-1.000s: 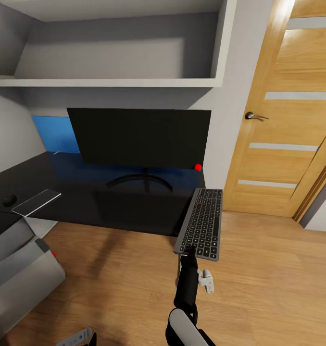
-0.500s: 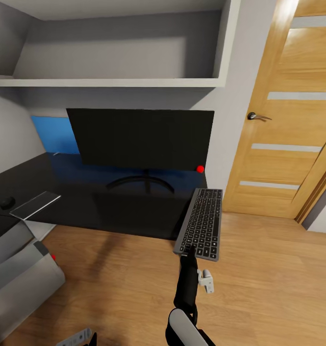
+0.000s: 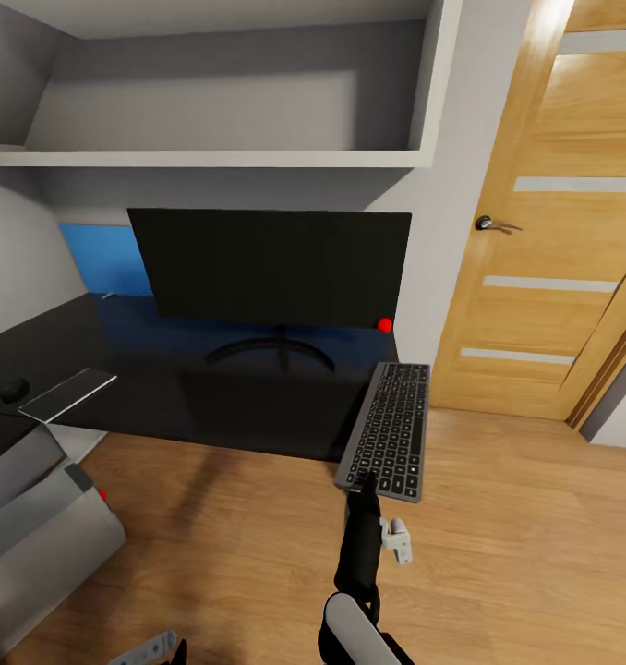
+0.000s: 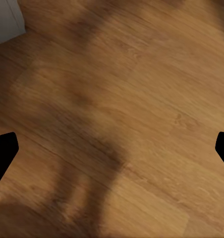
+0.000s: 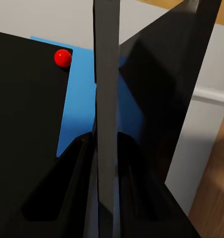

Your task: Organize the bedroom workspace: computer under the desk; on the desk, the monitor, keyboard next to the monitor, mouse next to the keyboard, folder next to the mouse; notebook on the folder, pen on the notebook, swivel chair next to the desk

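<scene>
The black monitor point(image 3: 269, 266) stands on the black desk point(image 3: 165, 392). My right gripper point(image 3: 364, 482) is shut on the near end of the keyboard point(image 3: 387, 428), which hangs level just off the desk's right front corner, its far end reaching the desk edge. In the right wrist view the keyboard point(image 5: 107, 99) runs edge-on between the black fingers point(image 5: 67, 191). A dark mouse point(image 3: 15, 388) and a thin grey notebook point(image 3: 69, 391) lie at the desk's left end. My left gripper point(image 4: 112, 151) is open over the wooden floor.
A blue wall panel point(image 3: 105, 259) sits behind the monitor, with a grey shelf point(image 3: 211, 157) above. A red ball point(image 3: 384, 324) marks the monitor's lower right corner. A wooden door point(image 3: 553, 240) stands to the right. Light grey boxy shapes point(image 3: 36, 526) sit low at the left.
The head view has crept slightly closer to the desk. The keyboard stays in my right gripper at the same spot; the arms look unmoved.
</scene>
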Tool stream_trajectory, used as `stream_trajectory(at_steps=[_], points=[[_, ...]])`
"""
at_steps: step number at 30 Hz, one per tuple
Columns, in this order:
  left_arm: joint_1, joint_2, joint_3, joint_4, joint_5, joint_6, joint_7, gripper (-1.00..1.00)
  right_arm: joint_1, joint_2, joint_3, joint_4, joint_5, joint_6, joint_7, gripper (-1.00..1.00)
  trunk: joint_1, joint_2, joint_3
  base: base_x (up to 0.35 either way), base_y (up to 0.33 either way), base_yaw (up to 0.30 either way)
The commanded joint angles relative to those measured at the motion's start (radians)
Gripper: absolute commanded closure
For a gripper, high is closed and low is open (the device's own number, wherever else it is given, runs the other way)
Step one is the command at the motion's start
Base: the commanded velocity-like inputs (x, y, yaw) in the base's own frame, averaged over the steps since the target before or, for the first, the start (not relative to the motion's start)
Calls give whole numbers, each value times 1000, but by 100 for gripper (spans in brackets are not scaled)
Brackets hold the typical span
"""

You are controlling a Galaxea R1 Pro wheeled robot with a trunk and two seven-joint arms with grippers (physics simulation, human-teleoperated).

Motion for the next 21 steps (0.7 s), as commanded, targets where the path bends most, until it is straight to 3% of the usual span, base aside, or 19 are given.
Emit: stream_trajectory(at_steps=[1,21], points=[[0,0,-1,-2,8,3,6,-100,-1,0,0,1,-43,-5,5,100,0,0,-1,0,0,0],[0,0,-1,-2,8,3,5,-100,-1,0,0,1,-43,-5,5,100,0,0,-1,46,38,0]])
